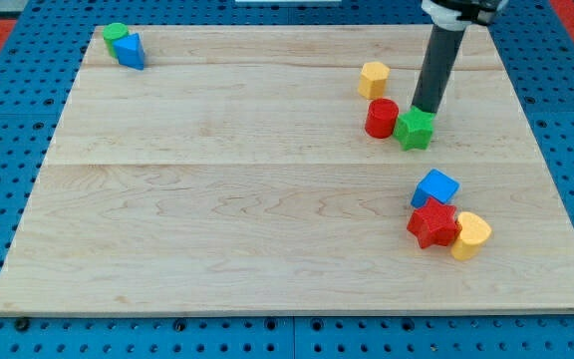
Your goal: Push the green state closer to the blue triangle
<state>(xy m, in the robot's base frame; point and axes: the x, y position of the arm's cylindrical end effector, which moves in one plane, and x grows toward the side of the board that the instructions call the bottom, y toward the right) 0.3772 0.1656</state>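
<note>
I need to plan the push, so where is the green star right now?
The green star sits in the view's upper right, touching the red cylinder on its left, with my tip right behind it.

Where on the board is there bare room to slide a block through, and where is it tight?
Free: the broad middle between the blue triangle with the green cylinder and the right-hand clusters, plus the bottom left. Crowded: my tip behind the green star, red cylinder, yellow block; also blue cube, red star, yellow heart.
</note>
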